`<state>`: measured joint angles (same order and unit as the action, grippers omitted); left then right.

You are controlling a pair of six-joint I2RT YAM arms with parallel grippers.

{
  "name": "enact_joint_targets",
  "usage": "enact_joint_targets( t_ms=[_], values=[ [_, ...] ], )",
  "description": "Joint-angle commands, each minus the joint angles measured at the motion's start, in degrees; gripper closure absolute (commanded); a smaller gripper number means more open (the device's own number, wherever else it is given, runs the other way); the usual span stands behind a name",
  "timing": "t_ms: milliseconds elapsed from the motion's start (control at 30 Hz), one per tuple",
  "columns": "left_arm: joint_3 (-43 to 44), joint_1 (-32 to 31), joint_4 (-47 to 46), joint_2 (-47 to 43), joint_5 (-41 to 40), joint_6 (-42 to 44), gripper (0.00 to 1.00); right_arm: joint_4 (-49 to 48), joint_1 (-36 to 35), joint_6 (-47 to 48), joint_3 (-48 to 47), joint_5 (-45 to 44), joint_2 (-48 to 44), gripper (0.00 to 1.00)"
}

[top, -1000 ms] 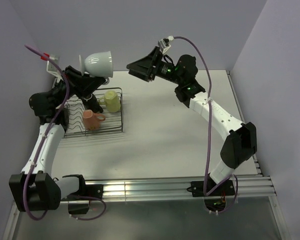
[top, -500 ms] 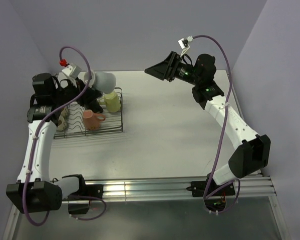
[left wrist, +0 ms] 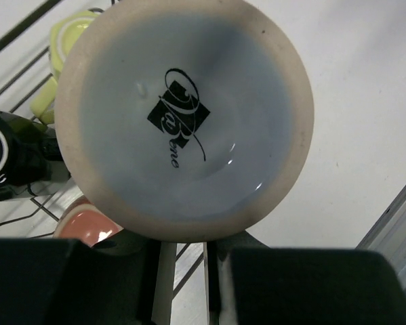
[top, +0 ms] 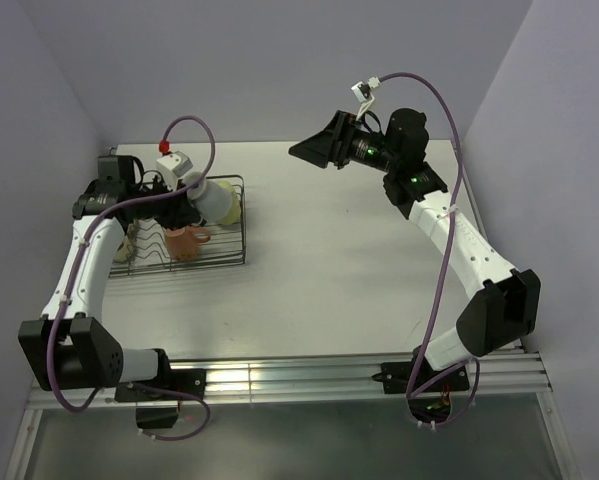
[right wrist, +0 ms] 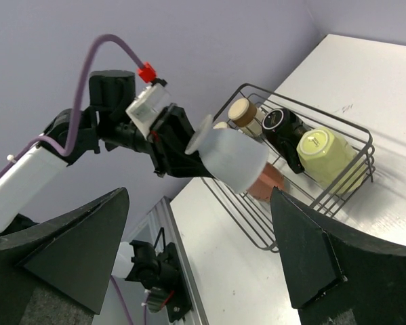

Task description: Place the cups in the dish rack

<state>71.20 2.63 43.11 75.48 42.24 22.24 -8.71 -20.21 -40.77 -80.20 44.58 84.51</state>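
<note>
left end effector (left wrist: 182,267) pinching pale blue mug (left wrist: 182,115), black logo on base, tan foot ring, right end effector (top: 314,150) spread

The top camera looks down over the whole table (top: 329,250); the left wrist camera sits close against the light blue mug (left wrist: 182,115); the right wrist camera, farther off, faces the dish rack (right wrist: 297,206) all three show
</note>
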Motion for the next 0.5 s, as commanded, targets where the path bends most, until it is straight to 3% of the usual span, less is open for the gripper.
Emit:
enact_joint_targets(
  t_ms=[0,467],
  values=[
    [1.58,-1.84,-1.01,0.19,-0.22,3.86,1.0,-0.61,0.43,1.22,-0.57,0.69,-2.6,0.08],
    [0.26,-2.11,1.71,3.97,-1.02,6.06,1.0,-0.52,0.52,1.22,0.13,1.04,-2.77,0.07]
  ],
)
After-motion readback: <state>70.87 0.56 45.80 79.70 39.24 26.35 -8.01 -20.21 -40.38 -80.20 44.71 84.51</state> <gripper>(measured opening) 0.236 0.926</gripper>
